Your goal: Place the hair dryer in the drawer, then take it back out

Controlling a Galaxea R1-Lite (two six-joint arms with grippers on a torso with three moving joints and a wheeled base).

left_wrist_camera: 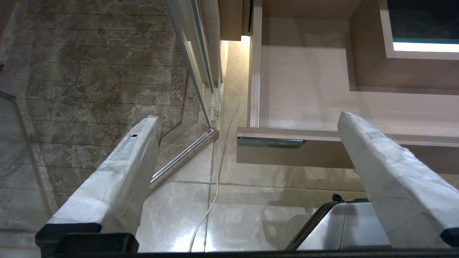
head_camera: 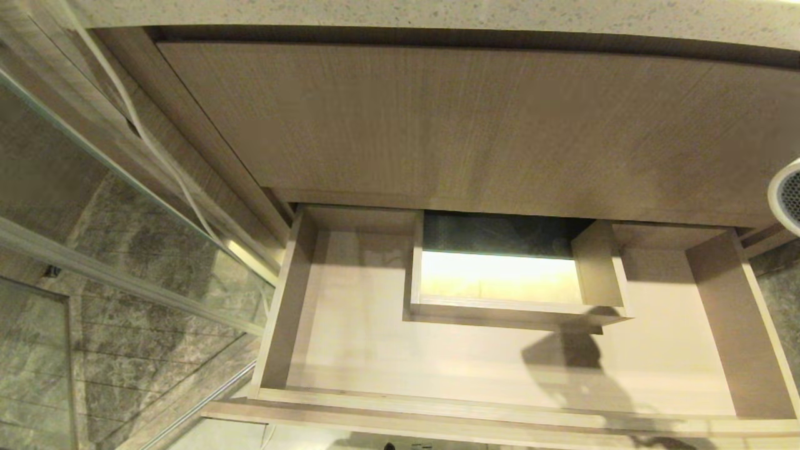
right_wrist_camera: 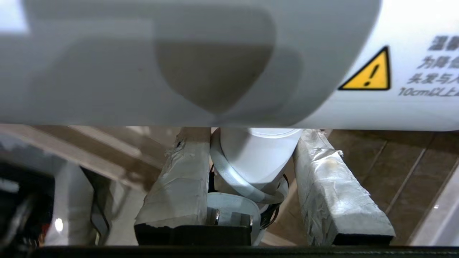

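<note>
The drawer [head_camera: 275,337] stands pulled open below me, its pale floor bare around a boxed cut-out [head_camera: 512,309]. Only the dark mesh grille end of the white hair dryer [head_camera: 789,195] shows, at the head view's right edge, beyond the drawer's right back corner. In the right wrist view the dryer's barrel [right_wrist_camera: 179,61] fills the frame, and my right gripper [right_wrist_camera: 252,143] is shut on its handle, with the bundled cord looped behind the fingers. My left gripper [left_wrist_camera: 248,118] hangs open and empty in front of the drawer's left front corner [left_wrist_camera: 322,154].
A taller wood-grain panel [head_camera: 437,125] rises behind the drawer under a speckled countertop [head_camera: 437,12]. A glass shower door [head_camera: 94,250] stands close on the left. A thin white cord [left_wrist_camera: 211,200] lies on the tiled floor, and my base [left_wrist_camera: 344,225] sits before the drawer.
</note>
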